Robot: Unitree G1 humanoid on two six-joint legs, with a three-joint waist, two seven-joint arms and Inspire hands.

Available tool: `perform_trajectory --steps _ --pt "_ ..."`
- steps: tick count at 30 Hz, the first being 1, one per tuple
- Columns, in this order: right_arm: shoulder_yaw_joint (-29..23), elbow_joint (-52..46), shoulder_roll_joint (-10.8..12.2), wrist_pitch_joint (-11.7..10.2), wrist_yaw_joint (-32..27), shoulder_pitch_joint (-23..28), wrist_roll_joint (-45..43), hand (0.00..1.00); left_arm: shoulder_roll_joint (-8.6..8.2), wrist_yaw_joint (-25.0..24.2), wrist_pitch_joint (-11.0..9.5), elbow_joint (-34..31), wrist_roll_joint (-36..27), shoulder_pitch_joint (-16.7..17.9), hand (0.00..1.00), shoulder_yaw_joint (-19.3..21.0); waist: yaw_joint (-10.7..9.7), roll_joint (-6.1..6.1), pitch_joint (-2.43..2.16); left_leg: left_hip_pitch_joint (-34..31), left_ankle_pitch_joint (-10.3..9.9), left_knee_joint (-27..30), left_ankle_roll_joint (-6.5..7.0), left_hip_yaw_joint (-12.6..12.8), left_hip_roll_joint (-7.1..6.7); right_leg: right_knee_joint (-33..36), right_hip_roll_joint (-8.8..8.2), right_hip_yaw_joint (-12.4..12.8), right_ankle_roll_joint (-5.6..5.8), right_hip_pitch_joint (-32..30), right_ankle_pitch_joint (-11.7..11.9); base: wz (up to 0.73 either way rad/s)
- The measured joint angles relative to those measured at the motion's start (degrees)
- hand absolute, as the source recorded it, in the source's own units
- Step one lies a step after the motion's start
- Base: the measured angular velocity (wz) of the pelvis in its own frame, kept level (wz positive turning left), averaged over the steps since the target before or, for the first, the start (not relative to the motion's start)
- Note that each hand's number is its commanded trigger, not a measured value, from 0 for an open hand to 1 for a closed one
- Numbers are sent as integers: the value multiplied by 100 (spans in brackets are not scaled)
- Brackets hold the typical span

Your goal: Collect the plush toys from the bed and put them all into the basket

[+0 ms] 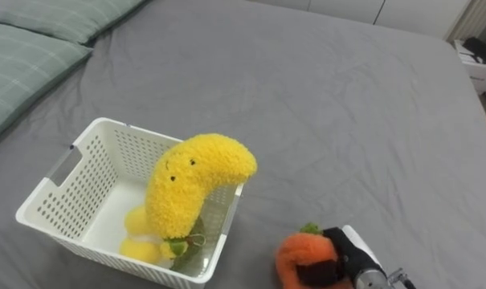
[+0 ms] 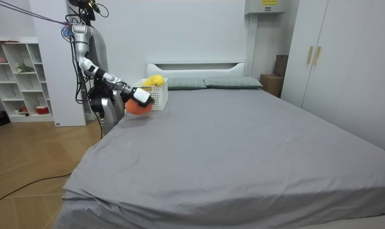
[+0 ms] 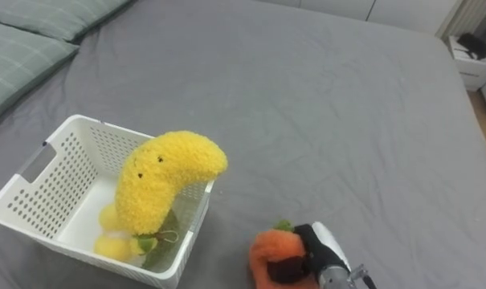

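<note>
Right hand (image 1: 349, 250) clutches orange plush (image 1: 300, 255) — near basket (image 1: 48, 189); banana plush (image 1: 190, 181) inside.

The grey bed (image 1: 347, 120) lies open over most of its width. From the white basket (image 1: 62, 201) across to the far side edge and down to the foot, bare sheet gives a hand free passage. The basket sits near the robot's side edge, just short of the pillows (image 1: 26, 64) that block the head end. A tall yellow plush (image 1: 196, 178) stands in it and leans over its right rim, crowding that approach, while the left half of the opening is free from above. The right hand (image 1: 351, 253), curled round an orange plush (image 1: 300, 255), occupies the near edge beside that rim.
</note>
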Motion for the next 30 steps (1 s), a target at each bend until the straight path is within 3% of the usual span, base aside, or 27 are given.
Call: perform_trajectory --steps 1,7,14,22,30 --pt "-29 -268 -23 -1 2 -6 -1 100 39 -5 1 29 1 11 0 0 -12 -10 19 1 0 19 0 0 2 -3 2 -3 0 0 0 0" --pt "-418 -1112 -59 3 5 -182 -2 100 94 -52 40 145 9 46 0 56 -17 -47 4 -14 -10 19 12 30 2 -4 0 30 4 -38 3 -2" --pt "-524 -2224 -186 28 -56 -190 3 100 74 -114 125 133 80 78 0 103 7 43 -28 -20 -21 13 14 41 9 -7 6 32 4 -43 3 0" --pt "-523 -2730 -274 128 -60 -214 38 100 43 -120 176 142 245 96 0 171 65 35 -84 -1 -19 14 14 42 9 4 2 38 5 -21 2 0" --pt "-517 -2931 -273 188 -64 -640 81 100 30 -122 253 229 238 72 0 169 68 13 -78 -16 -19 2 15 42 8 22 1 45 5 -44 2 0"
